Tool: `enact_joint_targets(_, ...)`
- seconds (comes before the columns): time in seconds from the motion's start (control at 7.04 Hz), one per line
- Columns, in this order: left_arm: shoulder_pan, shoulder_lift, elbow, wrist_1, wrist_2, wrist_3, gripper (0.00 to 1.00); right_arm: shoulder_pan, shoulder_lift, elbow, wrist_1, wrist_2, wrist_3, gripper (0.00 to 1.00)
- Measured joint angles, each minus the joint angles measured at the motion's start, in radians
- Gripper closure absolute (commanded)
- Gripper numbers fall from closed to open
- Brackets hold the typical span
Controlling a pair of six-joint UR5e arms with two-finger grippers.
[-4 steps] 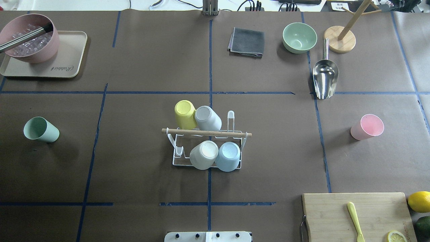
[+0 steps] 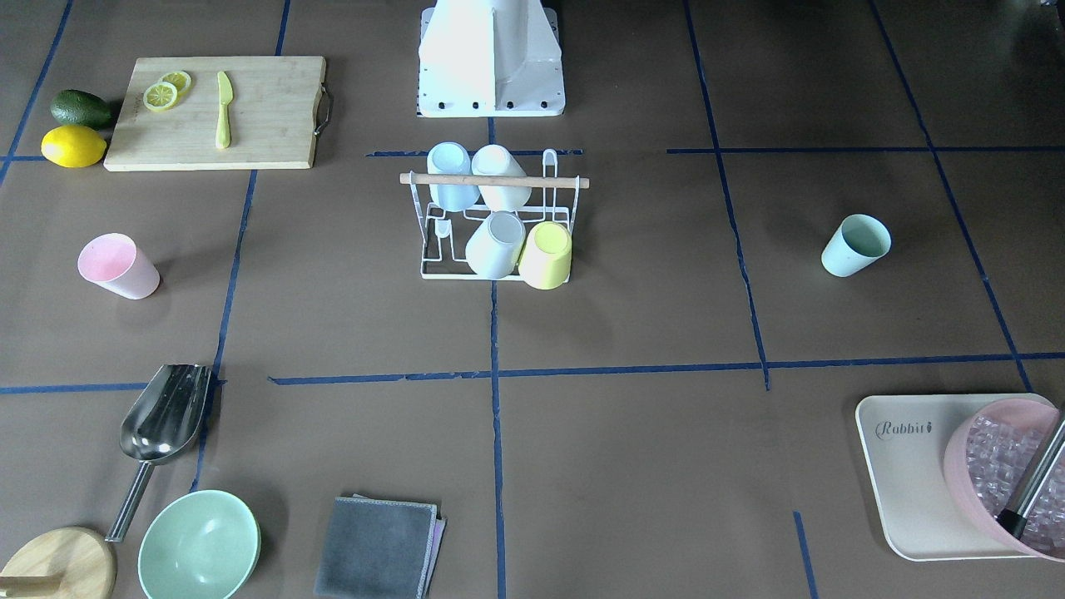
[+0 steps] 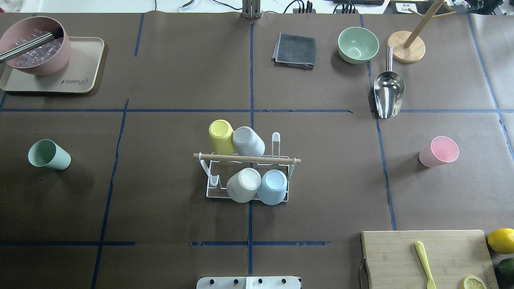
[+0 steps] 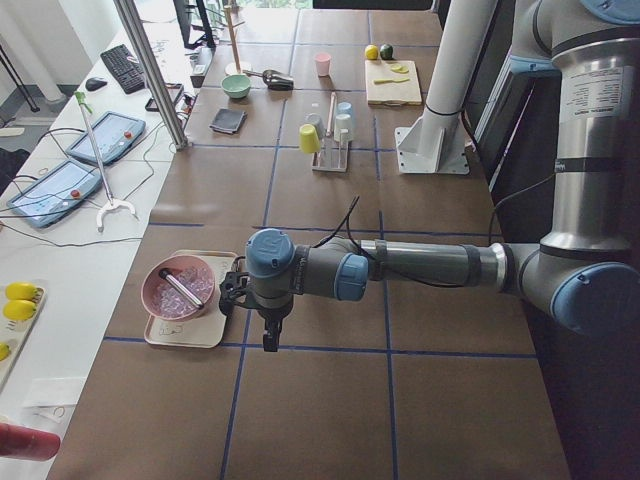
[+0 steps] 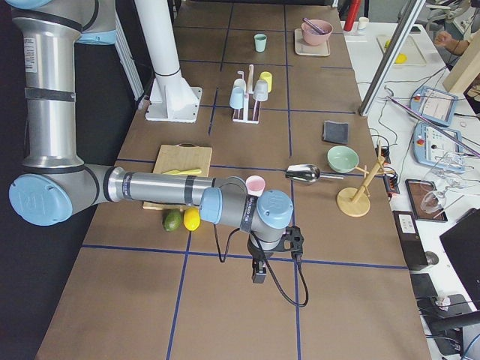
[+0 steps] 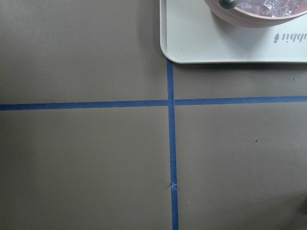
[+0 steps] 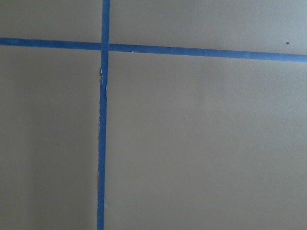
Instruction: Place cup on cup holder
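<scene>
At mid-table the cup holder carries four cups. A green cup stands well left, a pink cup well right. Treat them as probably light, stiff and slick, and pinch one wall at the rim. You can't tell whether the left gripper or right gripper is open.

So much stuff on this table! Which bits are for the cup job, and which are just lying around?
For the job: cup holder; yellow cup, grey cup, cream cup and blue cup on it; loose green cup, pink cup.

Lying about: tray, ice bowl, grey cloth, green bowl, metal scoop, wooden stand, cutting board, lemon, avocado.
</scene>
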Motion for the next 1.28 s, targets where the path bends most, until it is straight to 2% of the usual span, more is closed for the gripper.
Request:
enact_joint_targets(0.28,0.035,-0.072,0.000,0.022,0.001,-0.002,0.00,0.000,-0.015,0.016,-0.001,0.009,0.000,0.00)
enact_joint_targets(0.71,0.138,-0.248,0.000,0.162,0.006,-0.003,0.00,-0.005,-0.003,0.032,-0.016,0.012,0.007,0.00)
enact_joint_targets(0.85,0.181,-0.300,0.001,0.189,0.023,-0.005,0.00,-0.018,0.028,0.030,-0.044,0.011,0.011,0.00)
enact_joint_targets(1.28,0.281,-0.425,0.003,0.307,0.084,-0.006,0.00,-0.089,0.208,-0.019,-0.240,0.008,0.014,0.00)
